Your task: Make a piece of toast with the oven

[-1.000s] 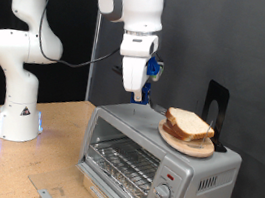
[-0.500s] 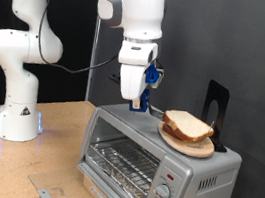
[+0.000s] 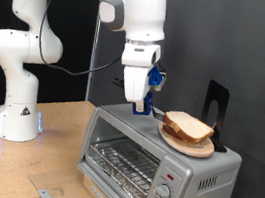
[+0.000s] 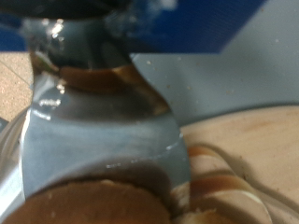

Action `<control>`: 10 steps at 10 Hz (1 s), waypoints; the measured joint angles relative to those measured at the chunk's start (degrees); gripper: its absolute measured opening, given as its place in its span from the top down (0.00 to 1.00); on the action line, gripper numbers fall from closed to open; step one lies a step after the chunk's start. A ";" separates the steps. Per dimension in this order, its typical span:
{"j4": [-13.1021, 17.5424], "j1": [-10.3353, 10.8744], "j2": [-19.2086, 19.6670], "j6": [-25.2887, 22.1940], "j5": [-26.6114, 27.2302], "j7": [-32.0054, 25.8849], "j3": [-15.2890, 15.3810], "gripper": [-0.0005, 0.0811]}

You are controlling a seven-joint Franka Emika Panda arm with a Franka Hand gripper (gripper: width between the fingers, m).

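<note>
Gripper [image 3: 141, 108] hovers over oven [image 3: 158, 162] roof near worktop's back edge, just beside the piece of toast [image 3: 189, 124]; fingers holding a metal utensil, how far open unclear. Bread looks light, soft, crushable: grip crust edges gently.

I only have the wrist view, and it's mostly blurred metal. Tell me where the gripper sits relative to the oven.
Observer: In the exterior view the gripper hangs just above the top of the oven, near its back edge.
Operator: Give me the bread's position.
Observer: A stack of bread slices lies on a wooden plate on the oven's top, to the exterior view's right of the gripper and apart from it.
Operator: Report what's on the rack.
Observer: The wire rack shows through the oven's front, and no slice is visible on it.
</note>
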 joint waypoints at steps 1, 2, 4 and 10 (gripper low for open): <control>-0.04 0.12 0.07 0.51 -0.18 0.05 0.37 0.50; -0.07 0.25 0.13 0.80 -0.30 0.44 0.70 0.50; -0.07 0.46 0.43 1.19 -0.80 1.89 1.67 0.50; 0.21 0.77 2.06 3.92 -2.38 8.66 3.15 0.50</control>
